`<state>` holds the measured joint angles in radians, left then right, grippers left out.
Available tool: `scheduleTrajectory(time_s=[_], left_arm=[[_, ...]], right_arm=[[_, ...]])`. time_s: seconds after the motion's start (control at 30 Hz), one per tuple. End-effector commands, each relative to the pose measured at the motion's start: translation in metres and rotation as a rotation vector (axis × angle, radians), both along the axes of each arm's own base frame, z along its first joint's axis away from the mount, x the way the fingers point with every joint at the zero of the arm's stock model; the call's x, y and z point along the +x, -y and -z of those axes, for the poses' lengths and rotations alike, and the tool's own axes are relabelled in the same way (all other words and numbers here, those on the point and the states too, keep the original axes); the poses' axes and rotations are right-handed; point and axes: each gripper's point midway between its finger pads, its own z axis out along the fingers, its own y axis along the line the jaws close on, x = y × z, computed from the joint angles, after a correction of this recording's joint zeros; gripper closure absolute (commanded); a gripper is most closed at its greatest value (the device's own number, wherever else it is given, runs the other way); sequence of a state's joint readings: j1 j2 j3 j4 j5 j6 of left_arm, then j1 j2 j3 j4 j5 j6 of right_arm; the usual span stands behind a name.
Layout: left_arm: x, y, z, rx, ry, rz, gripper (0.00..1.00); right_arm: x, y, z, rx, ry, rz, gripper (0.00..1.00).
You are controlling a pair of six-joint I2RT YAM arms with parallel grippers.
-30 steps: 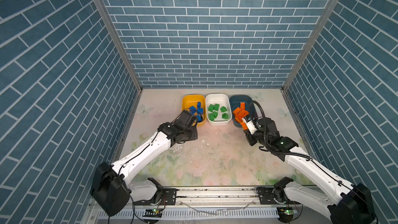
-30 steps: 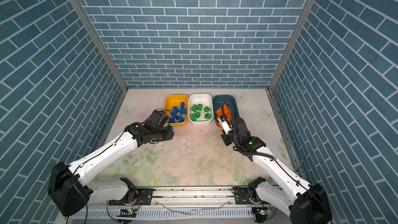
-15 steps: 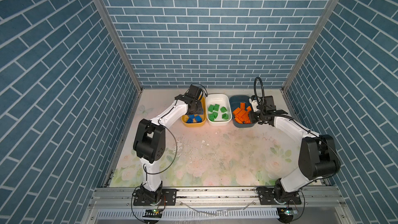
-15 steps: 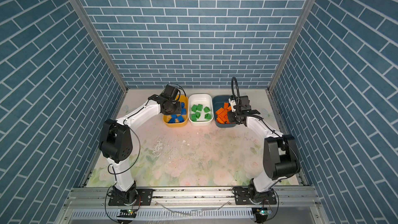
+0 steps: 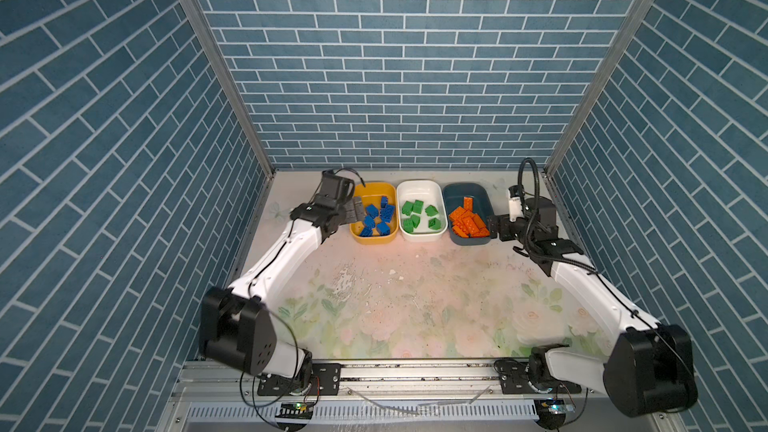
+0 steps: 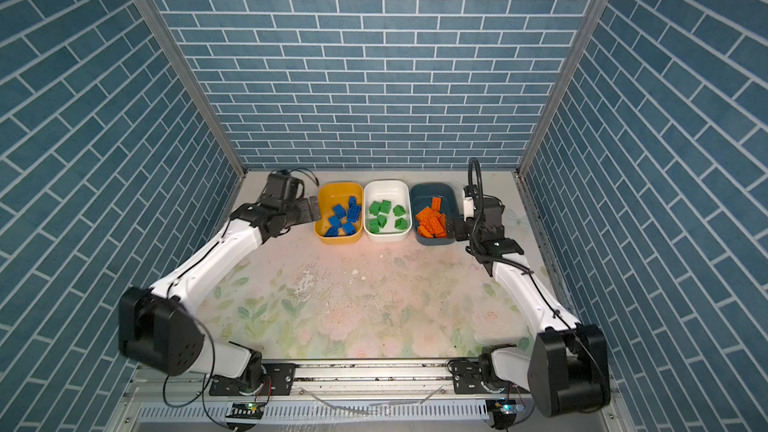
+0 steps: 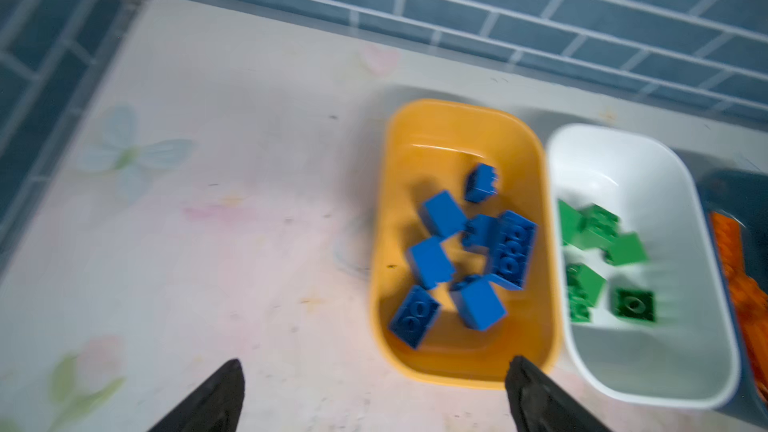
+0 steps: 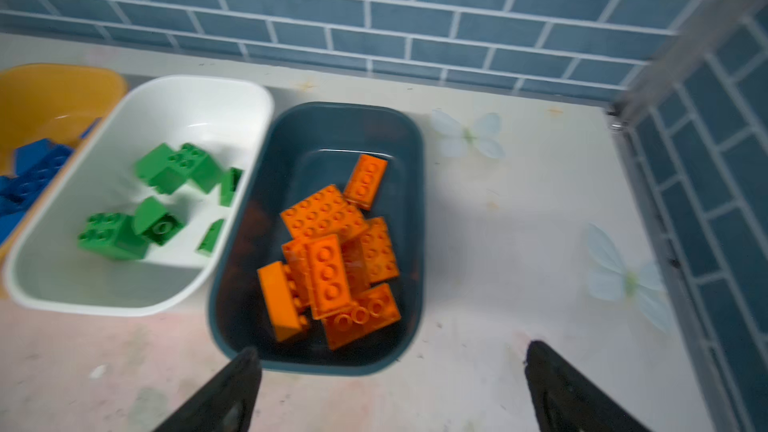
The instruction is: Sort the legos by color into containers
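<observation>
- Jaws of left gripper and right gripper stand wide apart, empty.
- Best to lift away without knocking yellow rounded plastic tub or dark teal plastic tub just ahead.

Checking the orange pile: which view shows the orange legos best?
Right wrist view: the orange legos show large, studs plain, inside the dark teal tub. Both top views show them small. The left wrist view catches only a blurred orange sliver.
</observation>
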<state>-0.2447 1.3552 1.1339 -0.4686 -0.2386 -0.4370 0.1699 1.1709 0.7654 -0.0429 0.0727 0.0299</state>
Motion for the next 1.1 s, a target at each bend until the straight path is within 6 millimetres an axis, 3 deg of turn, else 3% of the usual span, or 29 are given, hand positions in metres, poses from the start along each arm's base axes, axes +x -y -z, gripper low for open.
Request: scheduleTrajectory(time_s=[0.0,0.1,0.17,0.33,0.47,0.57,0.67,0.77,0.83,0.87,1.07], left_arm=[[-0.021,-0.074,0.009,0.127,0.063,-0.230,0.01],[-0.037,-0.111,0.021,0.237,0.115,-0.321,0.01],[-0.040,-0.122,0.031,0.304,0.153,-0.345,0.01],[-0.024,-0.127,0.072,0.367,0.186,-0.303,0.01],[0.002,-0.117,0.102,0.380,0.136,-0.199,0.01],[0.015,-0.104,0.109,0.367,0.134,-0.111,0.01],[0.010,-0.087,0.106,0.340,0.232,-0.008,0.01],[-0.005,-0.079,0.107,0.337,0.410,0.027,0.01],[-0.007,-0.080,0.112,0.318,0.356,0.024,0.01],[0.000,-0.081,0.112,0.342,0.349,0.017,0.01],[0.001,-0.076,0.112,0.360,0.341,0.028,0.01]], right_arm=[[-0.011,0.057,0.025,-0.047,0.018,0.243,0.01],[-0.020,0.089,0.046,-0.068,0.024,0.356,0.02],[-0.022,0.102,0.058,-0.063,0.046,0.400,0.02],[-0.008,0.098,0.077,0.021,0.136,0.329,0.03],[0.011,0.085,0.076,0.054,0.161,0.233,0.03],[0.017,0.068,0.080,0.089,0.176,0.132,0.03],[0.014,0.056,0.097,0.097,0.211,0.057,0.03],[0.016,0.066,0.096,0.091,0.211,0.120,0.02],[0.020,0.087,0.101,0.070,0.166,0.249,0.01],[0.020,0.086,0.099,0.063,0.188,0.247,0.01],[0.020,0.083,0.100,0.063,0.175,0.230,0.01]])
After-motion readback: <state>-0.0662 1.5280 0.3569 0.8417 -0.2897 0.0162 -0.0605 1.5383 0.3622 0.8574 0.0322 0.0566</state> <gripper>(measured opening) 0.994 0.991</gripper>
